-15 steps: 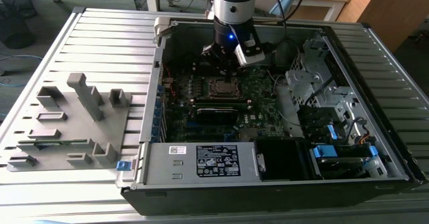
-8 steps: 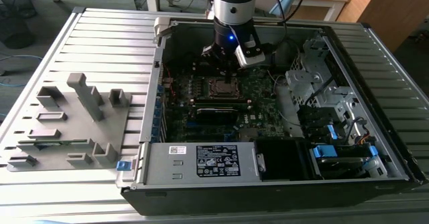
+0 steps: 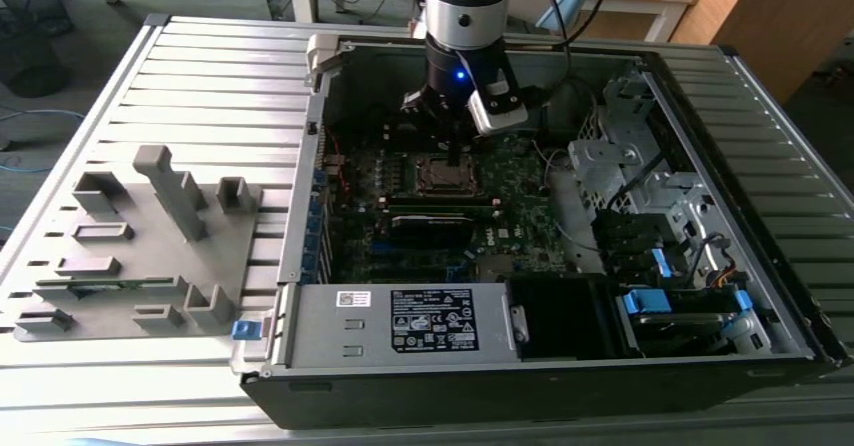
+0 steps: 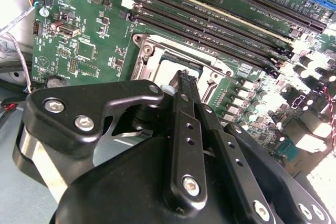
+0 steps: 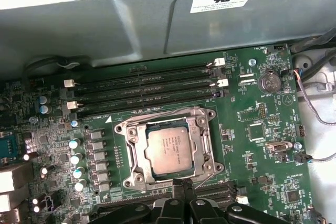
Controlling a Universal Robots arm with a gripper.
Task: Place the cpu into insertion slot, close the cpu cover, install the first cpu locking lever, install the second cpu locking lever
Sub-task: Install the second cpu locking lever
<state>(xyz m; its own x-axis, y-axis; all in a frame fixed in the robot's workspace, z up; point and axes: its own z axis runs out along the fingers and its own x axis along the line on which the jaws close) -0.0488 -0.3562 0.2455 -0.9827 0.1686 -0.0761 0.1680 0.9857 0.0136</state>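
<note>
With the cpu (image 5: 169, 150) seated in the insertion slot (image 5: 137, 171) under the closed cpu cover (image 5: 197, 145), the gripper (image 4: 184, 80), jaws pressed together, hovers at the socket's edge, where a misaimed push could scrape the motherboard (image 5: 252, 124).

Even indoor light; glare blows out second wrist view's edge.

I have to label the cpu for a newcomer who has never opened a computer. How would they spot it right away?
Start at the open computer case and find the green circuit board on its floor. Beside the long black memory slots sits a square socket framed by the silver cpu cover. The cpu is the flat, dull silver-grey square showing through that frame, the only plain metal face there.
</note>
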